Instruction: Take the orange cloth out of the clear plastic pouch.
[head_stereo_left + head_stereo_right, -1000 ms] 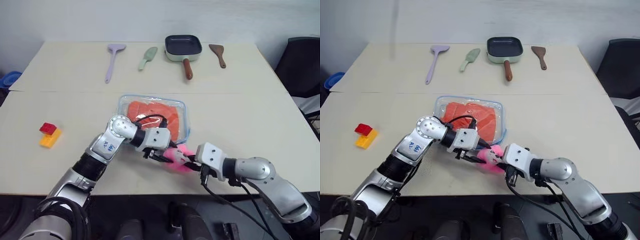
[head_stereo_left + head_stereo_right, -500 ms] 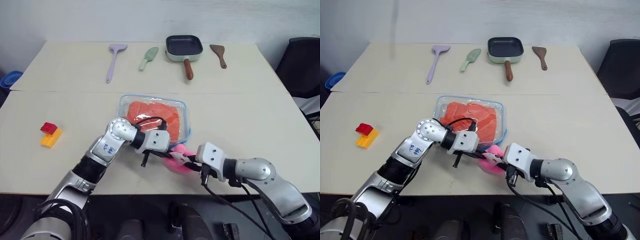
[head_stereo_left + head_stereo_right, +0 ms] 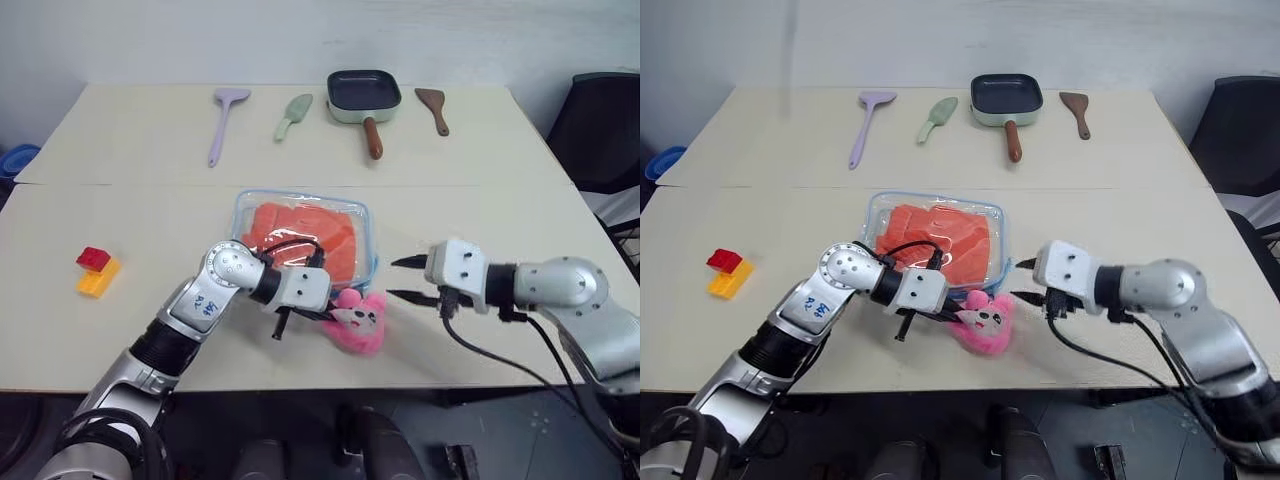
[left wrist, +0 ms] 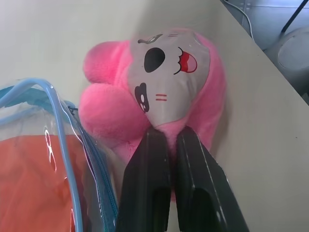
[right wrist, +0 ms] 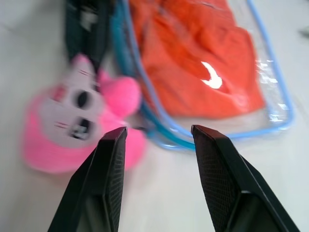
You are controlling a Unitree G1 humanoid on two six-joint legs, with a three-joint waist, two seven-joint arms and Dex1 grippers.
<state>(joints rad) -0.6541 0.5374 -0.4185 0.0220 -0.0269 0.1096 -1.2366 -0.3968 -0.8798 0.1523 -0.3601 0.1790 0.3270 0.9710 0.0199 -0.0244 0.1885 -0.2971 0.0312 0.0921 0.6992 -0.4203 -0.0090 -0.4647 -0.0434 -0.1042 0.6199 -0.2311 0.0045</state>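
The clear plastic pouch (image 3: 368, 222) lies flat in the middle of the table, and the orange cloth (image 3: 300, 228) sits folded inside it. A pink plush toy (image 3: 360, 325) rests on the table just off the pouch's near right corner. My left gripper (image 3: 330, 314) is shut on the plush's edge; in the left wrist view its fingers (image 4: 149, 183) pinch the pink plush toy (image 4: 159, 87) beside the pouch's blue trim (image 4: 58, 125). My right gripper (image 3: 405, 280) hovers open to the right of the plush, holding nothing. In the right wrist view the orange cloth (image 5: 193, 63) lies ahead of it.
Along the far edge lie a purple spatula (image 3: 225, 120), a green spatula (image 3: 293, 115), a small square pan (image 3: 365, 95) and a brown spatula (image 3: 434, 108). Red and yellow blocks (image 3: 97, 270) sit at the left. A black chair (image 3: 600, 130) stands beyond the table's right side.
My left gripper closed on the pink plush. My right gripper let go of the plush, opened, and drew up and away to the right.
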